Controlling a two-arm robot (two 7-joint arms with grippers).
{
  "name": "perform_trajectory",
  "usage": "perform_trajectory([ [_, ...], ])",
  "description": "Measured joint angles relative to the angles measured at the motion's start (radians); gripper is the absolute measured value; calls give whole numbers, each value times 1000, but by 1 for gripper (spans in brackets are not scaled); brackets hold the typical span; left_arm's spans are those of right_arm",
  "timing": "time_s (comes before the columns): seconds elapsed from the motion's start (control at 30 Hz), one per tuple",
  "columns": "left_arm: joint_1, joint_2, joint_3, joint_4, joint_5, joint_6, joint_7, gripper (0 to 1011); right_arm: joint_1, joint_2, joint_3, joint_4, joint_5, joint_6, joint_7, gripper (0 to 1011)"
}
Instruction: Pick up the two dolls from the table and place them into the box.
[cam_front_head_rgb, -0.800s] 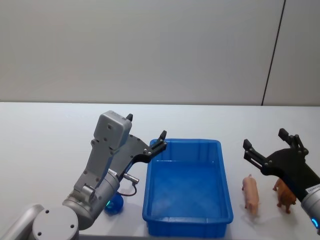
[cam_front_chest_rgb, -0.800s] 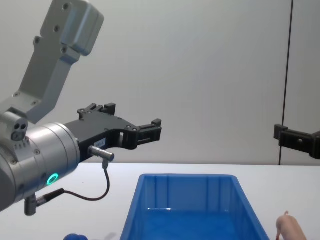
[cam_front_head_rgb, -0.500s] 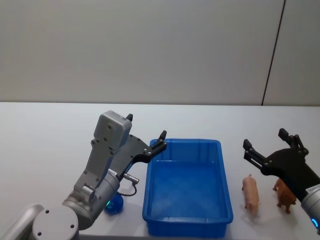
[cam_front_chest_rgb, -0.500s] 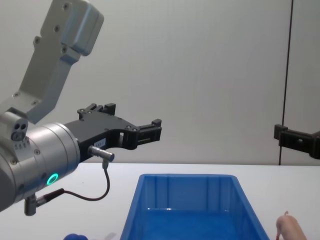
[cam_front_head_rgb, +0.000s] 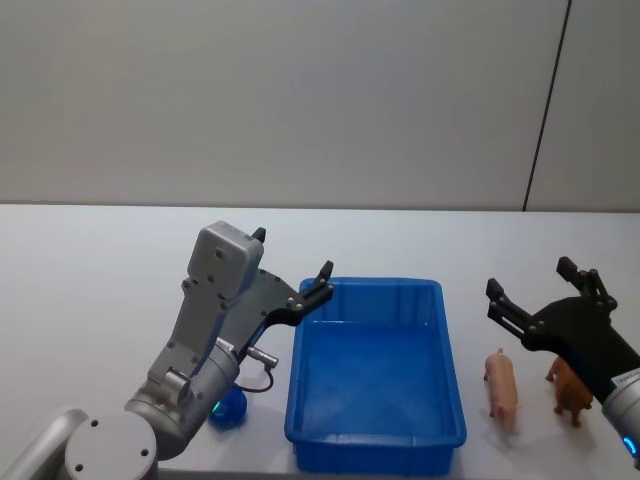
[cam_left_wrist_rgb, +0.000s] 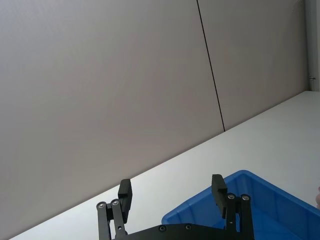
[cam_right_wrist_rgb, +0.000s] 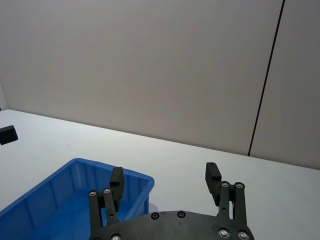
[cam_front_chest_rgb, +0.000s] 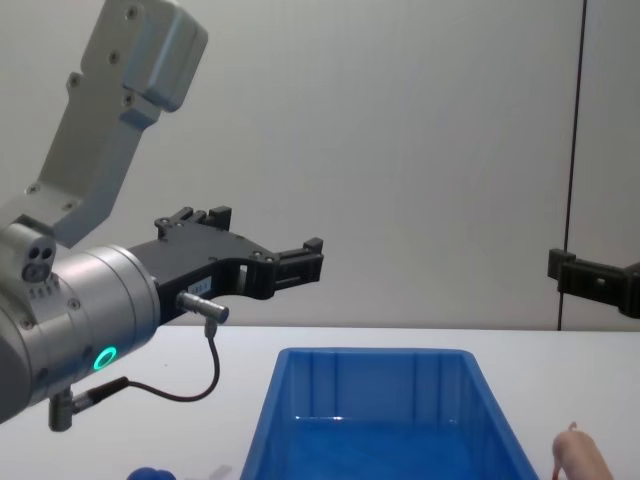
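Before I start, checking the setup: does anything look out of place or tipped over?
Nothing looks spilled or damaged. One extra: a brown animal figure stands beside the pink pig, right of the box.

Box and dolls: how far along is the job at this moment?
Done: nothing; the box is empty. In hand: nothing; left end effector and right end effector are open, raised above the table. Remaining: pink pig and blue doll both sit on the table beside the box.
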Motion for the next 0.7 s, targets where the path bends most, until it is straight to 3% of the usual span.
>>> perform_trajectory([
  [0.3,0,0,0,0,0,0,0,1003,-1,10,9,0,13,4,10,1001],
  [0.7,0,0,0,0,0,0,0,1003,-36,72,55,-22,109,50,57,1001],
])
